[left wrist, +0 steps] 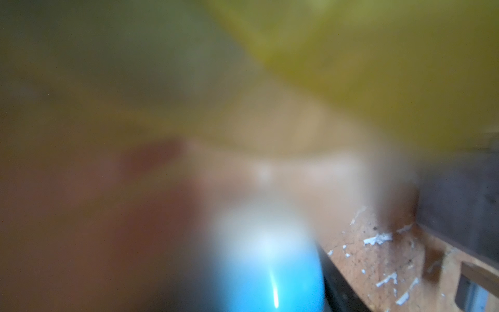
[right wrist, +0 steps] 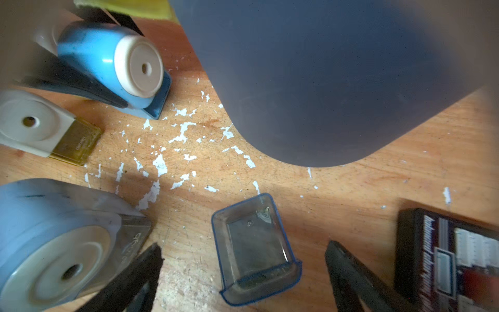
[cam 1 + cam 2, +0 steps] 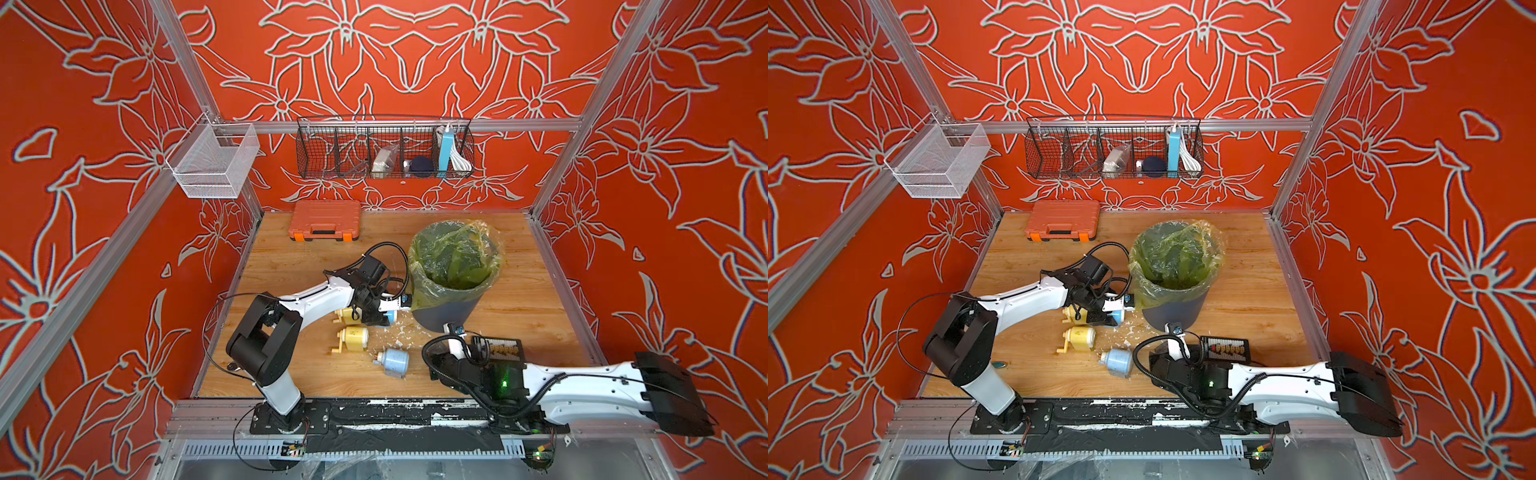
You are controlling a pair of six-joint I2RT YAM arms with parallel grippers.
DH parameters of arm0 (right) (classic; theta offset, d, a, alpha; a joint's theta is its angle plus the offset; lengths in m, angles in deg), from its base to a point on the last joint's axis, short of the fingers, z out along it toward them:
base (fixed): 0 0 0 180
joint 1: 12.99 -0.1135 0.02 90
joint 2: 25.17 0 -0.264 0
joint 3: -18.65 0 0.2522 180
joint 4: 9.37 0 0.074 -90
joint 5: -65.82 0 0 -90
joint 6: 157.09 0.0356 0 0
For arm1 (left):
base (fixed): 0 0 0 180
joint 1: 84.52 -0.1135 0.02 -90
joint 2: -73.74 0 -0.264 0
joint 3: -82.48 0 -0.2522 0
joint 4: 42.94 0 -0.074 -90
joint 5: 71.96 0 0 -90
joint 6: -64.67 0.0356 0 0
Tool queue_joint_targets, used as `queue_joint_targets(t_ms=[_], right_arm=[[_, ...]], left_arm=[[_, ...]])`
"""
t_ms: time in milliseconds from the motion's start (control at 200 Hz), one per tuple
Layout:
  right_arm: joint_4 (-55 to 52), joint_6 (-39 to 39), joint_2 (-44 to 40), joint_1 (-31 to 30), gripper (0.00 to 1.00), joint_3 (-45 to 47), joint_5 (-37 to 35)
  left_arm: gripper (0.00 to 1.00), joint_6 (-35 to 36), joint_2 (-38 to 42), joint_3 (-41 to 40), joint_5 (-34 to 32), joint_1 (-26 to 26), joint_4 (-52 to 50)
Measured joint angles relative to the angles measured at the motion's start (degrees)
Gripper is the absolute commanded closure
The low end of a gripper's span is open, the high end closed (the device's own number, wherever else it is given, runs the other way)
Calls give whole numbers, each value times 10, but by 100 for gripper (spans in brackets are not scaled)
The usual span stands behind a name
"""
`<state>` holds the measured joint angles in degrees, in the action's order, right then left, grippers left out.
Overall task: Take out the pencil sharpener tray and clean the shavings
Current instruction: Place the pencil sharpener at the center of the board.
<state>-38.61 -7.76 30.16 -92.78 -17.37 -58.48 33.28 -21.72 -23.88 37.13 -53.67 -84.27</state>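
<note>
tool case [image 3: 324, 220]: orange, shut, lay at the desk's far left corner
bin [image 3: 446, 309]: grey, yellow-green liner, stood mid-desk
black box [image 3: 503, 349]: flat, near the desk's near edge, right of centre
wire basket [image 3: 320, 158]: black, hung on back rail, held blue box, white cable
mesh basket [image 3: 216, 162]: white, hung on left rail

tray [image 2: 255, 250]: clear glossy plastic | table [image 2: 364, 175]: matt wood | bin [image 2: 324, 67]: smooth matt plastic

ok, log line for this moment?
left fingers shut on bright blue sharpener | right fingers open either side of tray | tray on table, open side up | shavings strewn on table beside bin
</note>
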Motion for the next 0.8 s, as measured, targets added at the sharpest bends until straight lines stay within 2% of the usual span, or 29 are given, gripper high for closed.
queue_joint_targets(t_ms=[140, 315, 335, 370, 400, 661, 801], right_arm=[[-61, 3, -85, 0, 3, -1, -6], [-158, -1, -190, 0, 3, -9, -23], [-169, -1, -198, 0, 3, -11, -24], [-188, -3, -214, 0, 3, -16, -27], [-204, -5, -227, 0, 3, -21, -28], [-292, -23, -257, 0, 3, -58, -30], [-315, -40, -248, 0, 3, -72, -30]], left_arm=[[41, -3, 0, -3, 0, 0, 9], [24, -13, 0, -7, -2, 0, 19], [21, -15, 0, -7, -2, 0, 20], [8, -16, 0, -8, -2, 0, 21], [2, -20, 0, -8, -1, 0, 21], [1, -31, 4, -9, 1, 0, 11], [1, -32, 43, -21, 0, 0, -5]])
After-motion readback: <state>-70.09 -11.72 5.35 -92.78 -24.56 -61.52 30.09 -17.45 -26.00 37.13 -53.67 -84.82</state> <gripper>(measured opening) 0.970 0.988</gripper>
